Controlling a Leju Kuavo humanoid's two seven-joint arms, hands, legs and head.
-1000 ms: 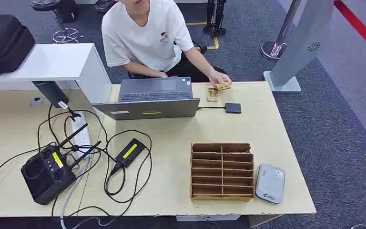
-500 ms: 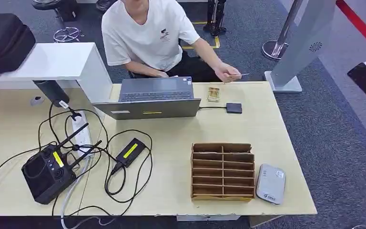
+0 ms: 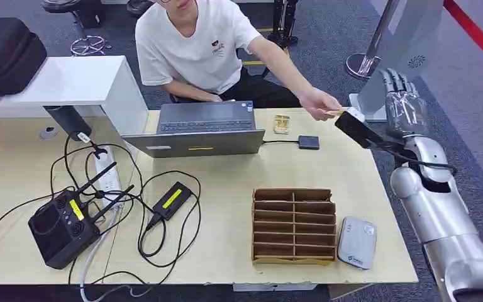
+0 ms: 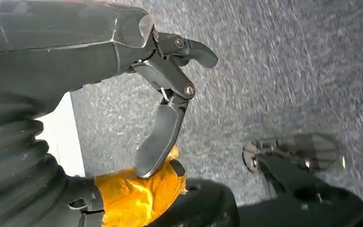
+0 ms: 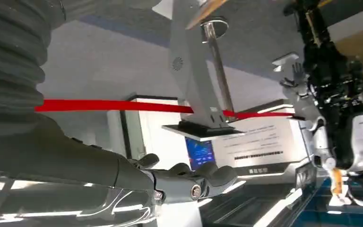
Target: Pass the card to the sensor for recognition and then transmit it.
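Observation:
A person in a white shirt sits behind the table (image 3: pixel 226 170) and stretches a hand (image 3: pixel 319 103) out to the right, pinching a thin card (image 3: pixel 338 112). My right hand (image 3: pixel 404 104) is raised beside the table's far right corner, fingers straight up and apart, holding nothing. The card's tip is just short of the black camera box on that wrist. In the right wrist view the same hand (image 5: pixel 189 182) is stretched out and bare. A small dark square sensor (image 3: pixel 307 142) lies wired to the laptop (image 3: pixel 201 129), with a little pile of cards (image 3: pixel 282 124) behind it. My left hand (image 4: pixel 170 94) hangs over the floor, holding nothing.
A cardboard slot organizer (image 3: pixel 294 224) and a grey-white device (image 3: pixel 356 241) sit at the table's front right. A black controller (image 3: pixel 63 228), a power strip and tangled cables cover the left. A grey slanted stand (image 3: pixel 396 56) rises just beyond the right corner.
My right arm has swung into view at the table's right side. The person lifted a card from the pile and reached it out to the right, towards my right hand.

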